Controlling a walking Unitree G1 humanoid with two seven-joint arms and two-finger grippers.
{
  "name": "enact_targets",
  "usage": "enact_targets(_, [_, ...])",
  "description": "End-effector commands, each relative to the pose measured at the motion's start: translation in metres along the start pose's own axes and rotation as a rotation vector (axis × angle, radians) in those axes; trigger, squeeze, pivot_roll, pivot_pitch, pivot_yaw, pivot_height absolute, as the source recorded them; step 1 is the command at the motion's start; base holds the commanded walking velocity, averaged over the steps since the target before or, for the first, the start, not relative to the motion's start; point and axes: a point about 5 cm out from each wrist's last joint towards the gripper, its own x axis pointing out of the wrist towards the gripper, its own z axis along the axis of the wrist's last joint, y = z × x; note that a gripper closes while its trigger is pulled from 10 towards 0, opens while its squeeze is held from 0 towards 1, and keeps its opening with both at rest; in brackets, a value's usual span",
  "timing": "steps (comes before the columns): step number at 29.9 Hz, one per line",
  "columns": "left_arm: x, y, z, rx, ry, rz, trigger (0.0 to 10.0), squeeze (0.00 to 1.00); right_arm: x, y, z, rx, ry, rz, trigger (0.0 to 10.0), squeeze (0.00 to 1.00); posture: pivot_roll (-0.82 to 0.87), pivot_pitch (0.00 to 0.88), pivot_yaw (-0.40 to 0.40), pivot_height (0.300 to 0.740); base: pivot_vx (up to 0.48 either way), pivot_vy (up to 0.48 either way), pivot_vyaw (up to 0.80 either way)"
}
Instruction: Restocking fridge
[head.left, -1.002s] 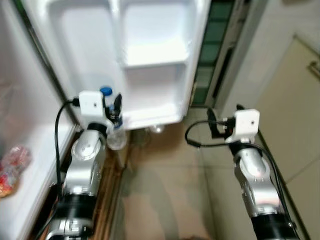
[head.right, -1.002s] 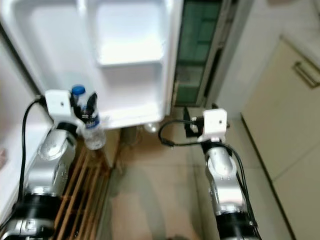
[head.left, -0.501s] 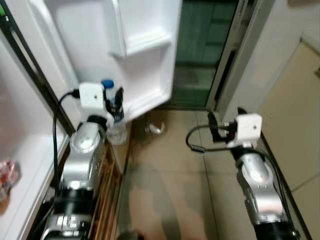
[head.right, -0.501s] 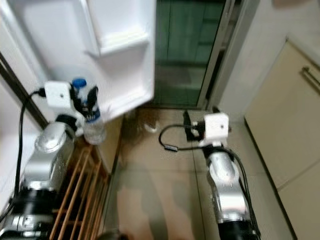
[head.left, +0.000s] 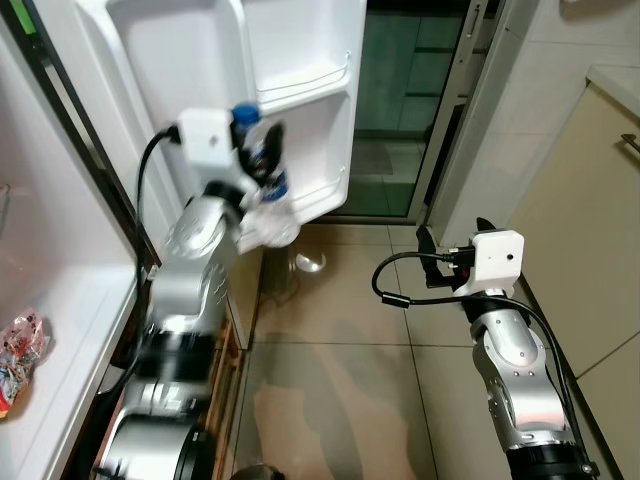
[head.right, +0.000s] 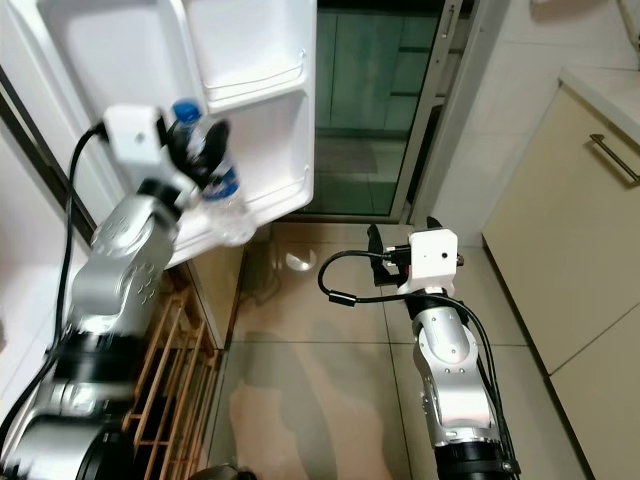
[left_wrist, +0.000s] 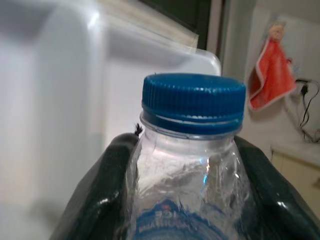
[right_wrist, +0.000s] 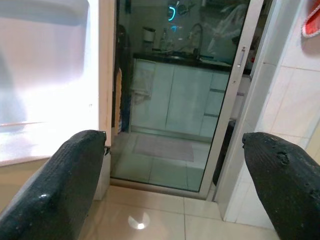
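Left gripper (head.left: 262, 160) jaws pinch your bottle (head.left: 268, 195) beside the door shelf (head.left: 305, 85) | right gripper (head.left: 445, 255) jaws spread, idle | bottle not yet shelved

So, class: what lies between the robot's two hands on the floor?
In the left eye view, bare beige floor tiles stretch between the left hand, shut on the water bottle, and the open right hand. A small pale reflection lies there.

A clear water bottle (head.left: 262, 190) with a blue cap and a blue label is held up in the air, tilted a little. It is on the left, just in front of the lower shelf of the white fridge door (head.left: 315, 120), which stands open.
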Motion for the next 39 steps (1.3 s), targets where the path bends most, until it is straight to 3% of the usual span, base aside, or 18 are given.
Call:
enact_targets(1, [0.008, -0.003, 0.003, 0.041, -0.033, -0.017, 10.0, 0.00, 0.000, 0.001, 0.006, -0.002, -0.015, 0.001, 10.0, 0.03, -0.11, 0.000, 0.038, 0.740, 0.000, 0.000, 0.00])
enact_targets(6, [0.018, -0.005, -0.002, 0.085, -0.035, -0.049, 10.0, 0.00, -0.009, 0.007, 0.017, 0.048, -0.032, 0.022, 10.0, 0.03, -0.17, 0.000, 0.075, 0.740, 0.000, 0.000, 0.00])
enact_targets(9, [0.020, -0.009, -0.008, 0.204, -0.054, -0.103, 10.0, 0.00, -0.017, 0.013, 0.024, 0.060, -0.029, 0.049, 10.0, 0.03, -0.20, 0.000, 0.094, 0.740, 0.000, 0.000, 0.00])
enact_targets(10, [0.020, -0.009, -0.008, 0.204, -0.054, -0.103, 10.0, 0.00, -0.017, 0.013, 0.024, 0.060, -0.029, 0.049, 10.0, 0.03, -0.20, 0.000, 0.094, 0.740, 0.000, 0.000, 0.00])
enact_targets(11, [0.018, -0.009, -0.009, 0.257, -0.074, -0.133, 10.0, 0.00, -0.023, 0.012, 0.024, 0.055, -0.022, 0.042, 10.0, 0.03, -0.21, 0.000, 0.099, 0.740, 0.000, 0.000, 0.00])
enact_targets(14, [0.012, -0.007, -0.009, 0.302, -0.095, -0.158, 10.0, 0.00, -0.032, 0.008, 0.023, 0.049, -0.002, 0.017, 10.0, 0.03, -0.22, 0.013, 0.102, 0.740, 0.000, 0.000, 0.00])
enact_targets(21, [0.004, 0.000, -0.013, 0.413, -0.148, -0.180, 10.0, 0.00, -0.042, 0.007, 0.023, 0.045, 0.040, 0.014, 10.0, 0.03, -0.22, 0.041, 0.097, 0.740, 0.000, 0.000, 0.00])
enact_targets(24, [-0.003, -0.003, -0.011, 0.483, -0.219, -0.185, 10.0, 0.00, -0.047, 0.007, 0.023, 0.036, 0.055, 0.012, 10.0, 0.03, -0.22, 0.060, 0.094, 0.740, 0.000, 0.000, 0.00])
enact_targets(30, [-0.017, -0.008, -0.015, 0.522, -0.293, -0.158, 10.0, 0.00, -0.052, 0.007, 0.025, 0.036, 0.071, 0.007, 10.0, 0.02, -0.22, 0.092, 0.080, 0.740, 0.000, 0.000, 0.00])
enact_targets(31, [-0.027, -0.003, -0.027, 0.538, -0.272, -0.091, 10.0, 0.00, -0.053, 0.008, 0.024, 0.035, 0.085, 0.013, 10.0, 0.03, -0.22, 0.097, 0.076, 0.740, 0.000, 0.000, 0.00])
enact_targets(39, [-0.048, 0.019, -0.065, 0.576, -0.100, 0.053, 10.0, 0.00, -0.060, 0.008, 0.025, 0.025, 0.111, 0.025, 10.0, 0.03, -0.24, 0.114, 0.058, 0.740, 0.000, 0.000, 0.00])
